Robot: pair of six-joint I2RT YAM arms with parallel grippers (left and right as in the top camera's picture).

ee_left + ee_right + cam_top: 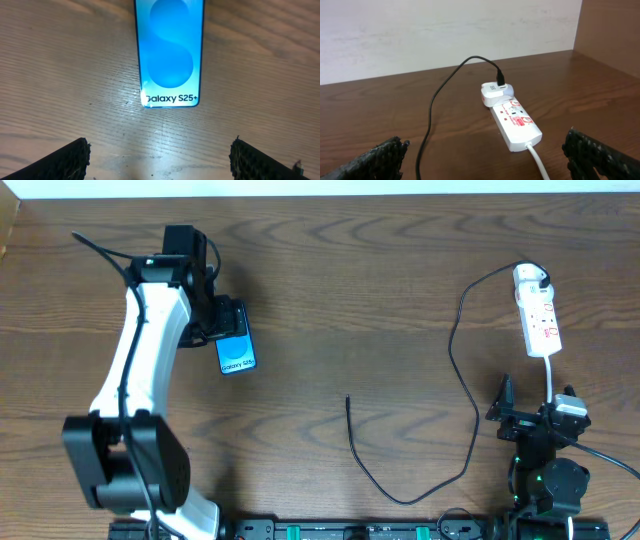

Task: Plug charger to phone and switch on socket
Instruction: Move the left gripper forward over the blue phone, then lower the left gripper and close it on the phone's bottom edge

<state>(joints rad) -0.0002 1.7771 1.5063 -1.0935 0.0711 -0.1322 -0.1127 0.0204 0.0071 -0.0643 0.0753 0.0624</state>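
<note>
1. The phone lies flat and screen-up on the left of the table. Its long axis runs roughly toward and away from the robot, with the lettered end nearer the robot.
2. My left gripper hangs above it, fingers spread wide and holding nothing. In the wrist view the phone runs straight up the middle between them, so they line up across its narrow width.
3. The charger has its free tip off to the phone's right, between the two arms and well apart from both. The cable loops toward the robot, then climbs to the socket.
4. The cable's other end sits in a white adaptor at the socket's far end. My right gripper waits just short of the socket, open and empty.
5. I judge the tip must travel left to the phone's near short edge, and the left arm looks slightly nearer to it.
</note>
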